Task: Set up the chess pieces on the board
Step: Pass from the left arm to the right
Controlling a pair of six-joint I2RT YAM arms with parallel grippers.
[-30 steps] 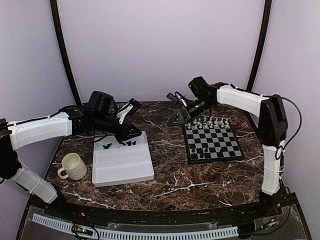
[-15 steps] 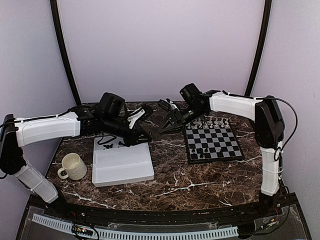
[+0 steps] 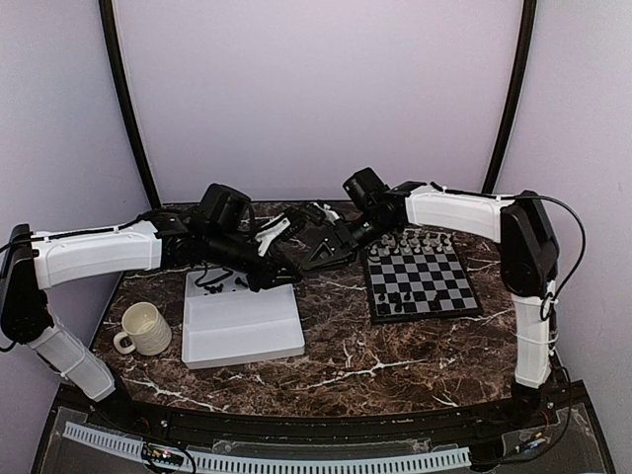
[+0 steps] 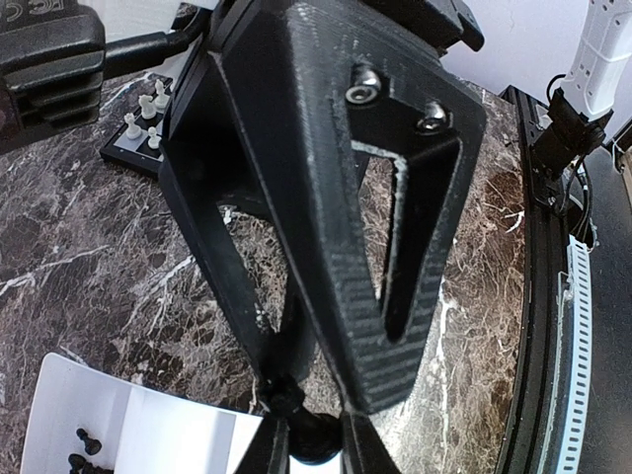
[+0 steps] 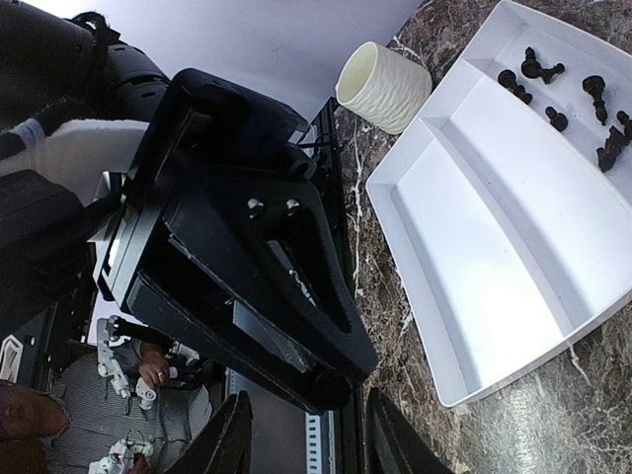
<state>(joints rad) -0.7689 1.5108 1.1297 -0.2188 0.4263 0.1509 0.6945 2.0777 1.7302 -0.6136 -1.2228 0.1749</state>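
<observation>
My left gripper (image 3: 292,267) is shut on a small black chess piece (image 4: 314,434) above the marble just right of the tray. My right gripper (image 3: 308,261) meets it from the right. Its fingers (image 4: 385,296) stand open, straddling the left fingertips. In the right wrist view the left gripper's fingers (image 5: 267,296) end in the dark piece (image 5: 329,388), which sits between my right gripper (image 5: 306,434) fingers. The board (image 3: 425,314) lies at right with white pieces (image 3: 410,240) along its far rows and a few black pieces (image 3: 395,299) near its front. Several black pieces (image 3: 212,286) lie in the tray.
The white tray (image 3: 242,331) sits left of centre, its far end holding the loose black pieces (image 5: 573,99). A ribbed cream mug (image 3: 143,329) stands left of the tray. Bare marble lies between the tray and the board.
The left gripper has come right from over the tray, shut the whole time. The right gripper has swung left off the board to meet it, its jaws narrowing a little.
</observation>
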